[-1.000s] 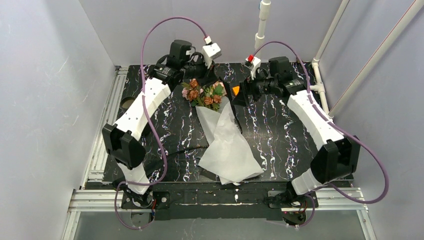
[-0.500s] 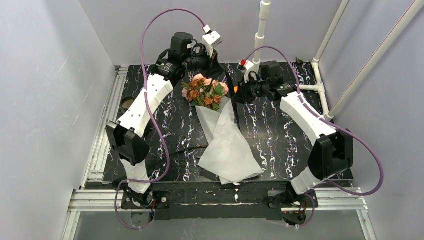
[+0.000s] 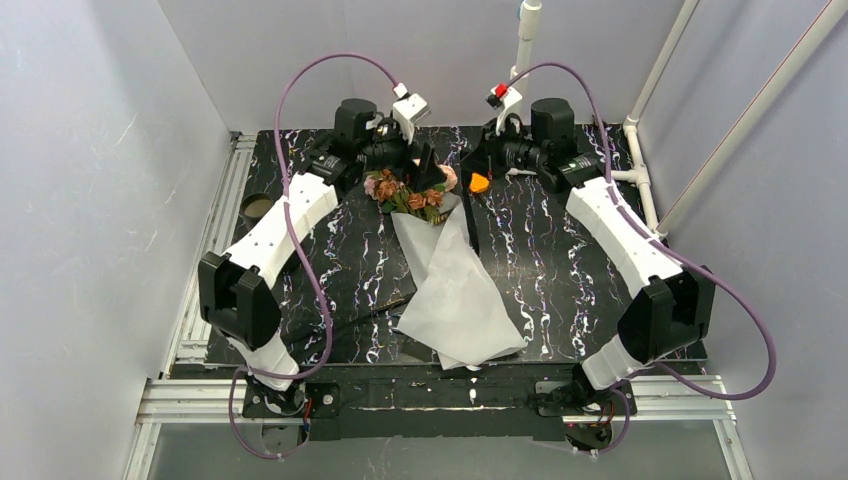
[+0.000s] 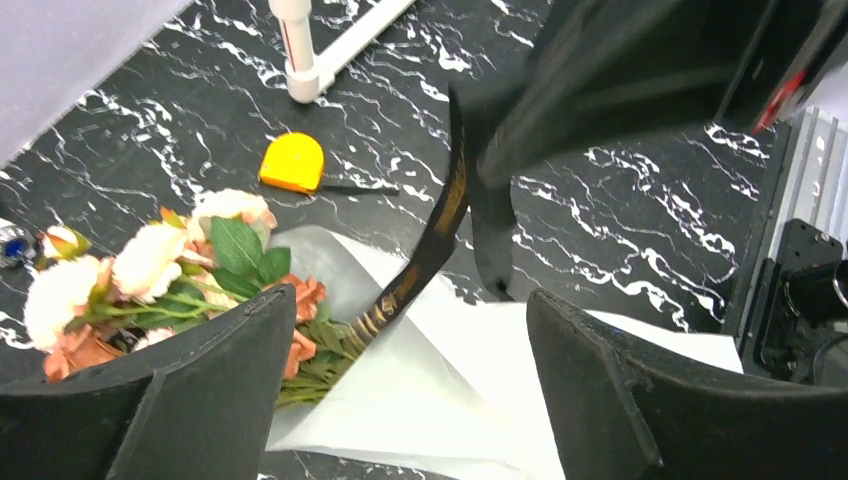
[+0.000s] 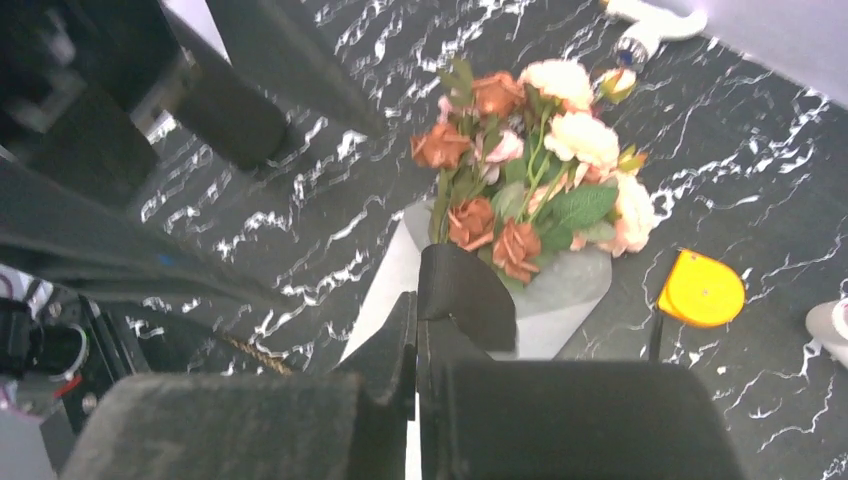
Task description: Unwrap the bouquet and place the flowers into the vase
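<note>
Now, across the black marbled table [image 3: 560,260]: white paper wrap [image 3: 455,300] fanned open toward the near edge, loosened yet lying under the stems, so not off. At its far end, the flowers [image 3: 405,190], lying on their side, heads toward the far wall, ready to be lifted clear. Just above them, left gripper [image 4: 410,310] gaping wide with nothing between the fingers, poised over the stems, probably to pin or take them. Opposite, right gripper [image 5: 430,300] clamped fully shut, seemingly on the black ribbon [image 4: 440,215], drawn up in a loose curve from the stems to slip the tie. Well apart at the left edge, what looks like the vase [image 3: 258,206], mouth up and waiting. Near the blooms, small orange disc [image 3: 479,183], out of play.
</note>
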`<action>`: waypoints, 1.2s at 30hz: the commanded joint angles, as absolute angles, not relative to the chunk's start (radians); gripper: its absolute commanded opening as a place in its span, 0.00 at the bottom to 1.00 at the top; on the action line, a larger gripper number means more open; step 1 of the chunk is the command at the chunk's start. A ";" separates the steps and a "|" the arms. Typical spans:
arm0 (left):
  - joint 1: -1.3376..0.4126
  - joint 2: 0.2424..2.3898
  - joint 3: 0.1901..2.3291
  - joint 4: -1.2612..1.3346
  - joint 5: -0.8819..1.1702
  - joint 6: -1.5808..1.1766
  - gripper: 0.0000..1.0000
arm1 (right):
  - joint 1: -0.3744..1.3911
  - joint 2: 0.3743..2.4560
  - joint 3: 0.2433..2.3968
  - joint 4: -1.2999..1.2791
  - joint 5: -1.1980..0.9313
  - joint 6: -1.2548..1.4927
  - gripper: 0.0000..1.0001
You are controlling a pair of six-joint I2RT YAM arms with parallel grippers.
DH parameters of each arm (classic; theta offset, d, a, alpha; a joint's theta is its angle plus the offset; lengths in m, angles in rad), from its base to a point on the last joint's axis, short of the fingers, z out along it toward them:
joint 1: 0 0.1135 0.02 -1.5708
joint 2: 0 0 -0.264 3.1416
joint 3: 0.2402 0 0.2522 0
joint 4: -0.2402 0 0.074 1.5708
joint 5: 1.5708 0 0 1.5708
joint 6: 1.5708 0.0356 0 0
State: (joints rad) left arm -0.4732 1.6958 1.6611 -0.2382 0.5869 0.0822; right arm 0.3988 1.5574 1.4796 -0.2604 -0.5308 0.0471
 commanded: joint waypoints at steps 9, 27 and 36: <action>-0.551 1.602 1.454 -0.013 0.653 0.211 0.81 | 0.396 1.504 1.670 -0.011 -0.425 0.257 0.01; -0.632 1.762 1.590 0.084 0.554 0.047 0.26 | 0.396 1.535 1.862 0.047 -0.340 0.379 0.01; -0.621 1.713 1.658 0.111 0.501 0.025 0.00 | 0.363 1.479 1.771 -0.058 -0.270 0.293 0.01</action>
State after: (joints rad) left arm -0.6262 1.7878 1.6054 0.0822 0.5415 0.0277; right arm 0.3916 1.5349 1.8114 -0.0093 -0.3283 0.3531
